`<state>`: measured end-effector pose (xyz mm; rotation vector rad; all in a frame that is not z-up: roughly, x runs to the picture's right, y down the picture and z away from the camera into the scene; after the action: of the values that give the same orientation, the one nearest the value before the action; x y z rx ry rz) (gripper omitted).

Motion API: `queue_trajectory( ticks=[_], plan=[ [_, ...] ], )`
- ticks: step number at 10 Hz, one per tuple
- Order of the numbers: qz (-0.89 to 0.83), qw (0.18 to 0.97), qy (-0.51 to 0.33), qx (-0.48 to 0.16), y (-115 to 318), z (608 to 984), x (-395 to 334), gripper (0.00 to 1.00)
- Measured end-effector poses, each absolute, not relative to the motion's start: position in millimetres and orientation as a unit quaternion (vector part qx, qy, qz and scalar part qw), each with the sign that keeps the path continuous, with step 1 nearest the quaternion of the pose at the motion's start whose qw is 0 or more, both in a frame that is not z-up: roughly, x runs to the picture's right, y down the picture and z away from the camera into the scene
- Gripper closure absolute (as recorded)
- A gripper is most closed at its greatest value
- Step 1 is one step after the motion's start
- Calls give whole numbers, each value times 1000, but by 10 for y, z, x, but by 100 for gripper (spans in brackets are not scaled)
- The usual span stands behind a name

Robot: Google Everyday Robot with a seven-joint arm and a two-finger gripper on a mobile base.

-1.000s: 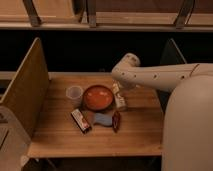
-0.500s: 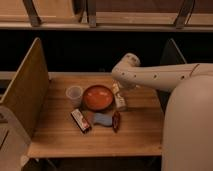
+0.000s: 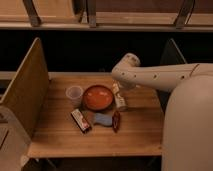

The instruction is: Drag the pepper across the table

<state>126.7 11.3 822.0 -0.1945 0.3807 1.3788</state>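
Observation:
The pepper (image 3: 116, 121) is a small dark red-brown chili lying on the light wooden table (image 3: 60, 140), near its front and right of centre. It lies just right of a blue-grey object (image 3: 102, 119) and below a white bottle (image 3: 120, 101). My gripper (image 3: 118, 89) hangs from the white arm (image 3: 155, 75) above the white bottle, beside the right rim of the orange bowl (image 3: 97, 97). It is behind and above the pepper and not touching it.
A clear plastic cup (image 3: 74, 93) stands left of the bowl. A flat red-and-dark bar (image 3: 80, 120) lies at the front left of the group. Upright panels stand at the left (image 3: 27, 87) and right (image 3: 172, 55) sides. My white body (image 3: 187, 130) fills the right.

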Motion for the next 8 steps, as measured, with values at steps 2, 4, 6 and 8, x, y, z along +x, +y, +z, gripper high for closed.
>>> queue_trajectory(
  ticks=[2, 4, 6, 8],
  plan=[
    [632, 750, 172, -89, 109, 8226, 1265, 20],
    [645, 742, 153, -101, 126, 8266, 1187, 20],
    [677, 718, 101, -122, 218, 8257, 984, 20],
    [708, 690, 65, -135, 493, 8091, 961, 20]
  ],
)
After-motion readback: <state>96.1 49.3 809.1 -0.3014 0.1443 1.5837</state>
